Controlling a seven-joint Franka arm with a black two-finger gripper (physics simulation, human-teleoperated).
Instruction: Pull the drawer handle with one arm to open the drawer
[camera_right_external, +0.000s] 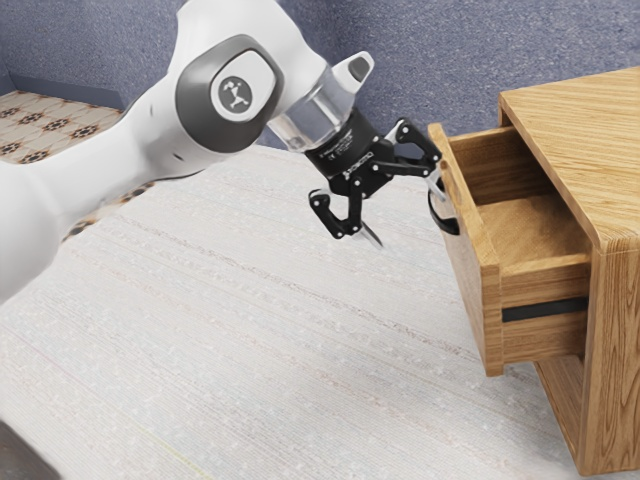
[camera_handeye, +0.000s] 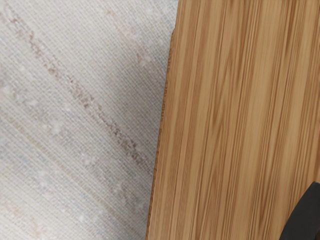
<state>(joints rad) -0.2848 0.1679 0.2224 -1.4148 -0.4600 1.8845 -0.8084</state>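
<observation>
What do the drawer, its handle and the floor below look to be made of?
Drawer: wood, going by the straight light-brown grain; matte to satin finish. Handle: a dark, smooth curved bar, possibly metal or plastic; the look leaves that open. Floor: pale, finely ribbed with faint stripes, likely carpet or woven fabric.

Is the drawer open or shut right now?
Open: the drawer juts well out of the cabinet, its inside exposed.

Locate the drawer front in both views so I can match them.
Exterior view: the drawer front stands at the exterior view's right, pulled out of the cabinet.
Wrist view: the drawer front is the wood surface next to the floor.
Shared landmark: the pale floor.
</observation>
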